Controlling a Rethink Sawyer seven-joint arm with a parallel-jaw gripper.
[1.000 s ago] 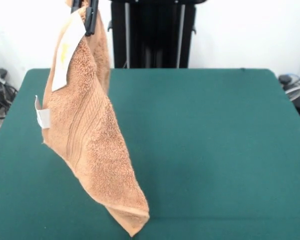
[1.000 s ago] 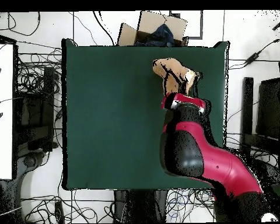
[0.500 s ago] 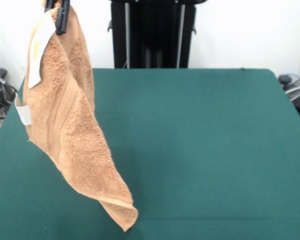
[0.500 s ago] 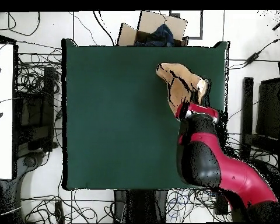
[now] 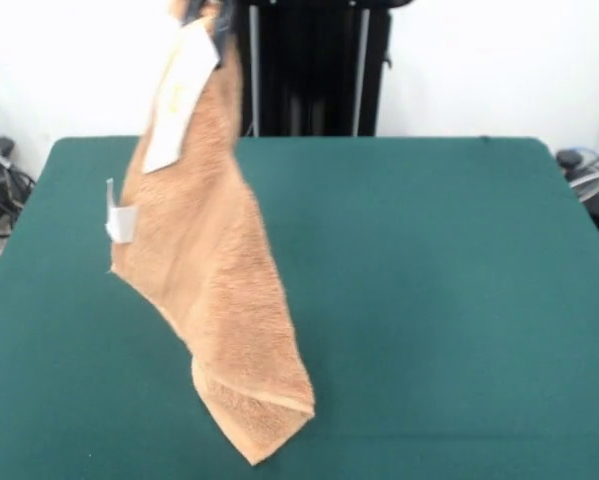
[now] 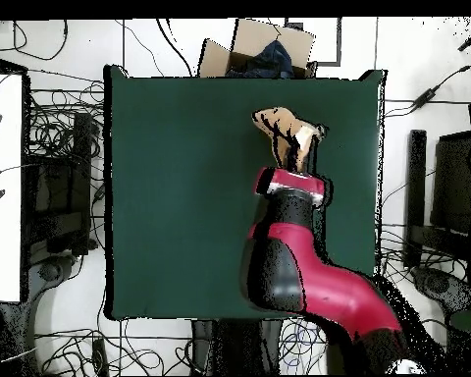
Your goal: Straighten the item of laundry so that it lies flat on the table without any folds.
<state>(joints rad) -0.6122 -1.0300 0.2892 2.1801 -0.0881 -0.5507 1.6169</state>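
The tan-orange towel (image 5: 214, 290) hangs in a long drape from my gripper (image 5: 205, 8), which shows only as dark tips at the top edge and is shut on the towel's upper corner. The white label with yellow print (image 5: 179, 95) hangs near the top, and a small white tag (image 5: 120, 222) sticks out at the left edge. The towel's lower tip sits low over the near part of the green table (image 5: 459, 300), bunched into a fold. In the overhead view the towel (image 6: 287, 133) shows just beyond the red arm's wrist (image 6: 291, 185), over the table (image 6: 181, 196); the gripper is hidden there.
The black pedestal (image 5: 304, 70) stands behind the table's far side. In the overhead view a cardboard box (image 6: 264, 49) sits past the table's top edge, a white desk (image 6: 2, 187) is at the left, and cables lie on the floor around the table.
My gripper has swung the hanging towel back to the right in the front view, towards the table's middle. The towel's lower tip now looks folded over low near the table.
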